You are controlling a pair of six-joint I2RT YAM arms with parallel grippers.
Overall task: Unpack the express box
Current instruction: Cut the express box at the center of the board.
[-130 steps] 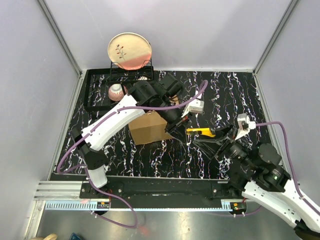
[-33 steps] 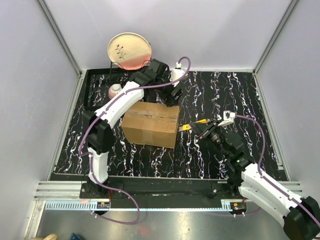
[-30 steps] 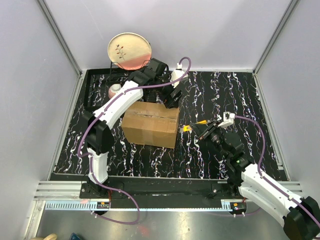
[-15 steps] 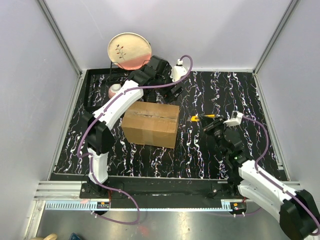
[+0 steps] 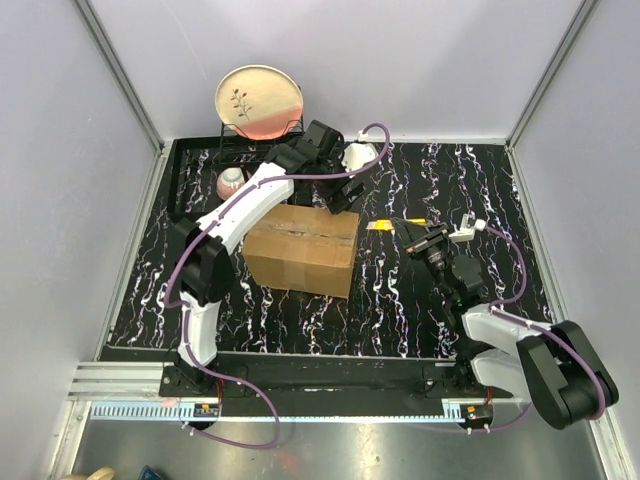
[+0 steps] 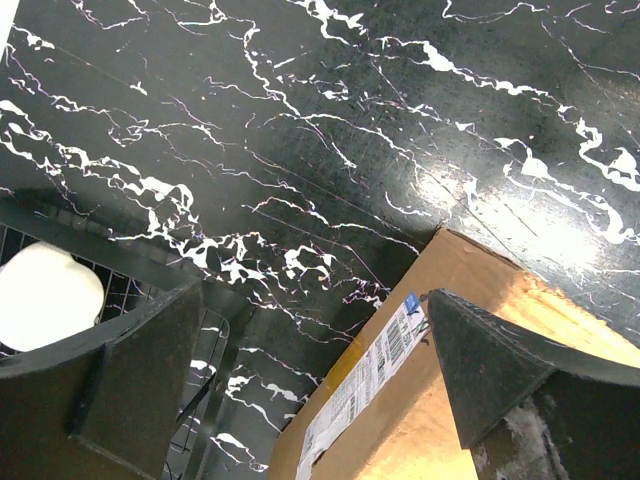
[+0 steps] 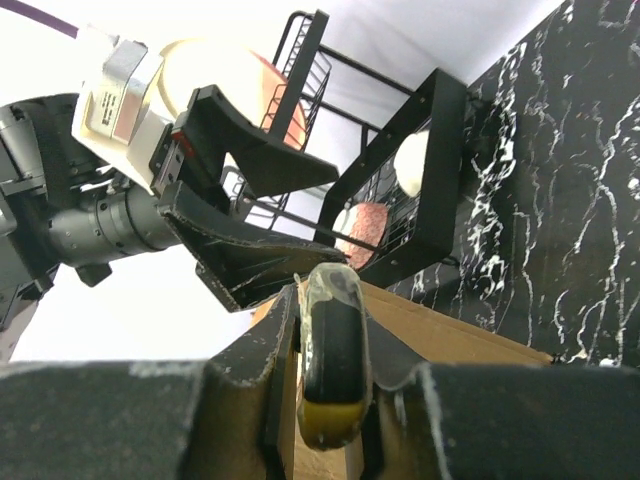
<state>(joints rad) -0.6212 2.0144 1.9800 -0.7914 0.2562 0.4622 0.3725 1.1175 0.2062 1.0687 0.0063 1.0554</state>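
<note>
The left fingers (image 6: 135,385) gape wide over a plain brown cardboard express box (image 6: 400,440) corner; the right fingers (image 7: 250,385) clench a yellow-and-black utility knife (image 7: 333,330).

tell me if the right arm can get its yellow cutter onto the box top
Probably yes. The right gripper, clamping the yellow cutter, sits beside the express box with bare table between. The open left gripper hovers at its far corner, leaving most of the top free.

This looked like a robotics lab cell: plain grey walls (image 5: 400,60) in aluminium framing (image 5: 120,75) enclosed a black marbled table (image 5: 480,180), with a left arm (image 5: 240,215) and right arm (image 5: 500,330) bolted to a rail (image 5: 330,372).
</note>
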